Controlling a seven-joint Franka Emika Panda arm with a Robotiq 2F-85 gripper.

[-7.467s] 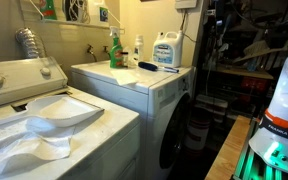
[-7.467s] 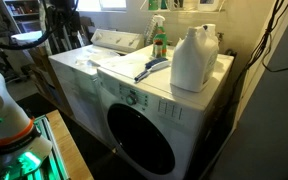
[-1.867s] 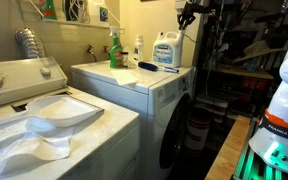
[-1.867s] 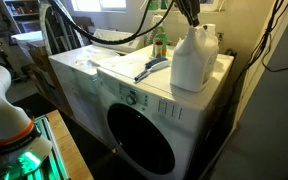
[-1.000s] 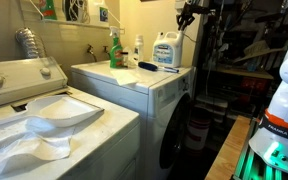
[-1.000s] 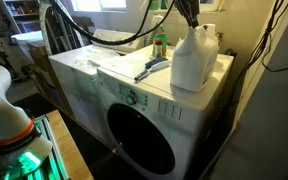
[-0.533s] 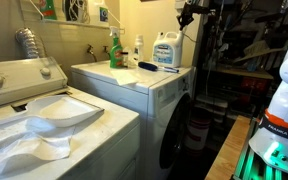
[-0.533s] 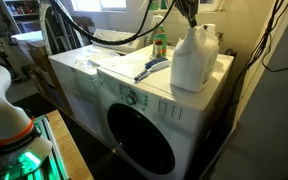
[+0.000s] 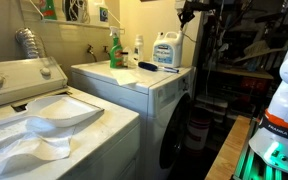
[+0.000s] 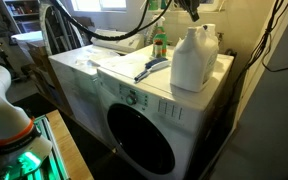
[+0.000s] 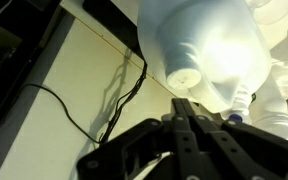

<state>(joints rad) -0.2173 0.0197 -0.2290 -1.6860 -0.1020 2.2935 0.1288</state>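
Up above the white jug (image 10: 194, 60), the gripper (image 10: 192, 10) hangs just over its top without touching it. From the wrist view the jaws look closed together and grip nothing, with the jug's cap (image 11: 184, 75) just beyond the fingertips (image 11: 184, 112). Under the jug is the front-loading washer (image 10: 134, 110); beside the jug lie a brush (image 10: 151, 68) and a green spray bottle (image 10: 159, 40).

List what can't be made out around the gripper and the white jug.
Gripper: cut by the top edge in both exterior views; open or shut unclear.
Fingers: dark silhouette in the wrist view.
White jug: washed out by glare in the wrist view; label too small in an exterior view.
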